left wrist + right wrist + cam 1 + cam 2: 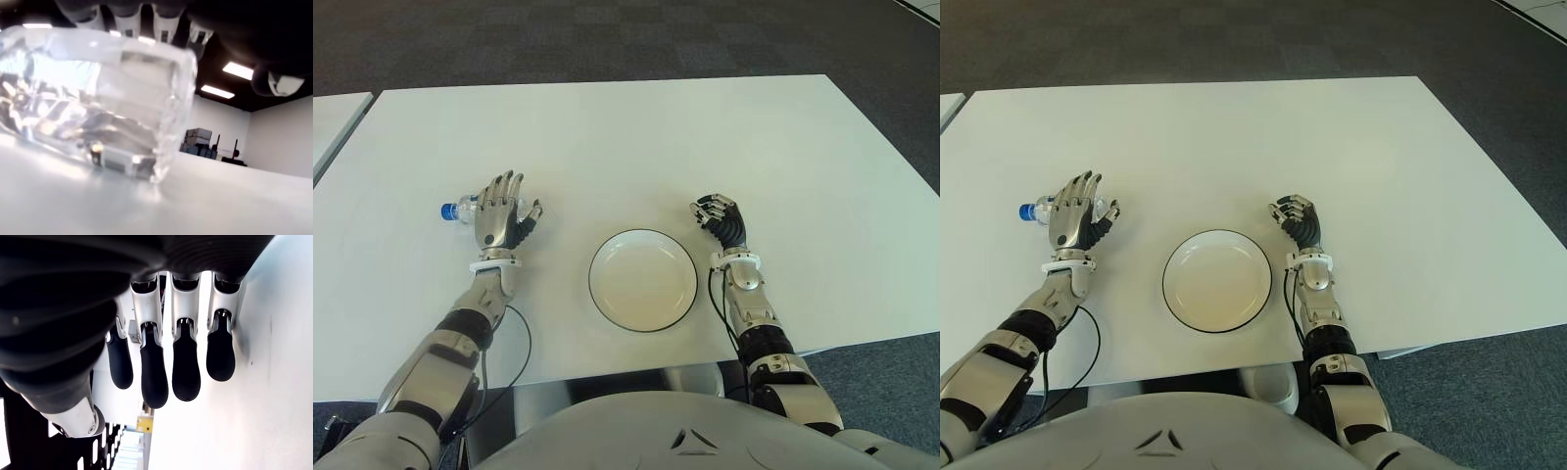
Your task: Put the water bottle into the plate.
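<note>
The bottle (462, 209) lies on its side on the white table (636, 137), well to the left of the plate (642, 279). It is clear plastic with a blue cap (447, 211), and the cap points toward the table's left edge. In the left wrist view the bottle (98, 103) fills most of the frame: a see-through, ribbed body resting on the table, with room lights and shapes showing through it in a warped way. What, if anything, is inside it cannot be made out.

The left hand (499, 217) is over the bottle, palm down, its fingers (505, 188) spread apart and extended. From the head views it covers most of the bottle's body, so only the cap end shows at the hand's left. Whether the palm or fingers touch the bottle cannot be told; the left wrist view shows the fingertips (128, 24) above the bottle, not wrapped around it.

The plate is white with a dark rim and sits near the table's front edge, between the two hands.

The right hand (722, 221) shows just right of the plate, its fingers (186, 367) curled inward and holding nothing.
</note>
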